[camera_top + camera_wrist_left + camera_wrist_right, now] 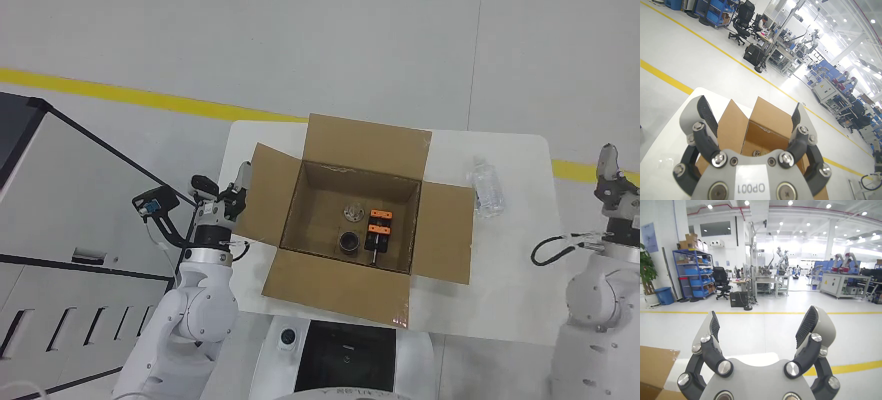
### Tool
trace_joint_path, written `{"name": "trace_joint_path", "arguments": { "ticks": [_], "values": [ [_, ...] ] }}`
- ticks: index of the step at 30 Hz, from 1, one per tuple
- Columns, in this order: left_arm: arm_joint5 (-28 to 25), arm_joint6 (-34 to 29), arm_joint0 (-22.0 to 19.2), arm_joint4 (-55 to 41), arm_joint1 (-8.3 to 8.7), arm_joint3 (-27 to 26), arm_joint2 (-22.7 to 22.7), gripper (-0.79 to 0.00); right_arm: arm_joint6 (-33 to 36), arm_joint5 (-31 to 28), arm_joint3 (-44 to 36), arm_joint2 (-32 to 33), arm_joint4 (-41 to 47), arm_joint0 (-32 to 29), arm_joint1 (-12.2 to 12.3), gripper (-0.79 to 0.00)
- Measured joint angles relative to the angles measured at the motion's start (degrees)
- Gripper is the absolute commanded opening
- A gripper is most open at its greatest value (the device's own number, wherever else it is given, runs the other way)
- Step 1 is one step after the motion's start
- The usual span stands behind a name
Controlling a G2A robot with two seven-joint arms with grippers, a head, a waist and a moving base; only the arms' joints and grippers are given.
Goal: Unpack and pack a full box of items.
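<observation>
Starting with the cardboard box [335, 285]: open at the middle of the table [500, 290], slightly askew to its edges, all four flaps folded outward. Holds three things on its floor. Nearest the far wall, a small metal disc [351, 212]. Toward the near wall, a black ring [348, 241]. Just beside both, on the right-wall side, an orange-and-black tool [378, 230], long axis running from far wall to near wall. Looks partly unpacked already, judging by the clear bottle [487, 187] lying out on the table toward the far right corner, just beyond the right flap.

Moving outward to the left gripper [750, 103]: just beside the left flap, above the table's left edge, jaws spread wide with nothing between them, aimed about level toward the far side and out at the room. Puts the contents to its right, past flap and left wall, with disc and ring first and the tool behind them.

Farther out, the right gripper [762, 311]: well apart from the box, beyond the table's right edge, likewise spread wide and empty, pointed out at the room.

Makes the left arm clearly the nearer one for the box. Probably calls for a lift over the left wall, then a drop onto disc or ring. Leaves the bottle closer to the right arm's side. Worth minding the box's tall walls, with little room for wide jaws close to them.
</observation>
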Motion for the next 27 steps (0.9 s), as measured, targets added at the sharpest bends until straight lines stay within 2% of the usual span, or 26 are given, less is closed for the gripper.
{"name": "trace_joint_path", "arguments": {
  "ticks": [6, 9, 14, 17, 20, 22, 27],
  "values": [
    [0.00, 0.00, 0.00, 0.00, 0.00, 0.00, 0.00, 0.000, 6.01, -1.99, -4.22, -7.29, -2.77, 2.41, 0.21, 0.000],
    [0.00, 0.00, 0.00, 0.00, 0.00, 0.00, 0.00, 0.000, 12.14, -2.82, -5.71, -11.82, -2.76, 3.67, 0.24, 0.000],
    [0.00, 0.00, 0.00, 0.00, 0.00, 0.00, 0.00, 0.000, 21.39, -10.03, -10.72, -15.51, -3.16, 0.12, 0.79, 0.000],
    [0.00, 0.00, 0.00, 0.00, 0.00, 0.00, 0.00, 0.000, 19.36, -15.26, -15.01, -14.86, -5.54, -6.19, 1.23, 0.000],
    [0.00, 0.00, 0.00, 0.00, 0.00, 0.00, 0.00, 0.000, 12.18, -16.15, -17.51, -11.40, -9.74, -13.04, 1.51, 0.000],
    [0.00, 0.00, 0.00, 0.00, 0.00, 0.00, 0.00, 0.000, 9.37, -15.13, -17.61, -10.52, -11.93, -14.14, 1.54, 0.000],
    [0.00, 0.00, 0.00, 0.00, 0.00, 0.00, 0.00, 0.000, 11.26, -15.14, -17.53, -10.87, -10.41, -13.64, 1.53, 0.000]
  ]
}}
